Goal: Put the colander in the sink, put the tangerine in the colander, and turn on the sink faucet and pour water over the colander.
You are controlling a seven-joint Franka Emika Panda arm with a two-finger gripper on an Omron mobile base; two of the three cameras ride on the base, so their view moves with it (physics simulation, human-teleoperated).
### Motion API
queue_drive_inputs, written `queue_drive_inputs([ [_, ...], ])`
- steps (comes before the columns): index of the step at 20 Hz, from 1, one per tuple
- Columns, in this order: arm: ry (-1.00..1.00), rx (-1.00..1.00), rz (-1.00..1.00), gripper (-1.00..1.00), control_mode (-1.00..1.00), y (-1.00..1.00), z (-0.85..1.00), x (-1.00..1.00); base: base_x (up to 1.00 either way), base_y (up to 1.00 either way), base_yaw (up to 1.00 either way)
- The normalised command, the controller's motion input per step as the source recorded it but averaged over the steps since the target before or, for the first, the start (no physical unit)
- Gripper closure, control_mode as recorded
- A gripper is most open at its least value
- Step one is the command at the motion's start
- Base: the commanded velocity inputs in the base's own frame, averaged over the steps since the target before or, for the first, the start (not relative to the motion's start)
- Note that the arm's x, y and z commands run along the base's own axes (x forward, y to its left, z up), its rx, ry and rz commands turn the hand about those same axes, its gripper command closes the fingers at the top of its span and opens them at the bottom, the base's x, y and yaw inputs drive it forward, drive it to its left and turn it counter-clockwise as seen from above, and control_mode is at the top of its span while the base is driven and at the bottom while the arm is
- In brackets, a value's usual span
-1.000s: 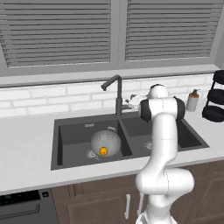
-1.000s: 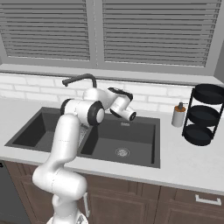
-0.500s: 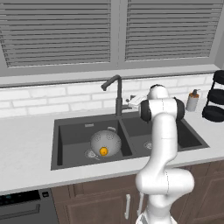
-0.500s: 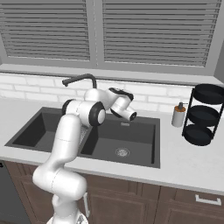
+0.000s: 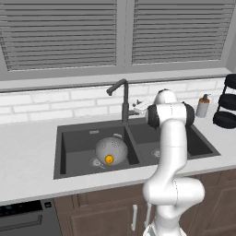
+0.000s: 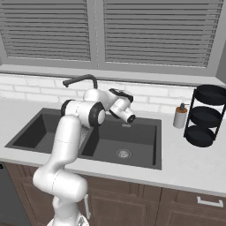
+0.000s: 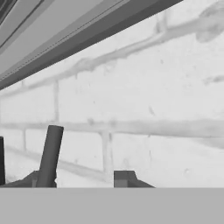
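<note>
The colander [image 5: 111, 149] sits in the left basin of the sink [image 5: 73, 169] with the tangerine [image 5: 109, 159] inside it at the front. The gripper [image 5: 136, 105] is up behind the basin divider, right beside the base of the sink faucet [image 5: 123, 99], well above and to the right of the colander. In the hand view a slim dark lever [image 7: 49, 156] stands at the left fingertip, the jaws partly apart with nothing between them; whether they press it cannot be told

Pale counter [image 5: 27, 152] with soap bottle [image 5: 202, 106]
</note>
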Motion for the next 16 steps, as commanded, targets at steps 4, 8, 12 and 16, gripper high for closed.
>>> queue_drive_inputs([
  [4, 0.00, 0.05, -0.15, 1.00, -1.00, -0.51, 0.00, 0.27, 0.00, 0.00, 0.00],
  [8, 0.00, 0.07, -0.15, 1.00, -1.00, -0.74, 0.00, 0.29, 0.00, 0.00, 0.00],
  [12, 0.00, 0.10, -0.14, 1.00, -1.00, -0.86, 0.00, 0.26, 0.00, 0.00, 0.00],
  [16, 0.00, 0.15, -0.08, 1.00, -1.00, -1.00, 0.00, 0.10, 0.00, 0.00, 0.00],
])
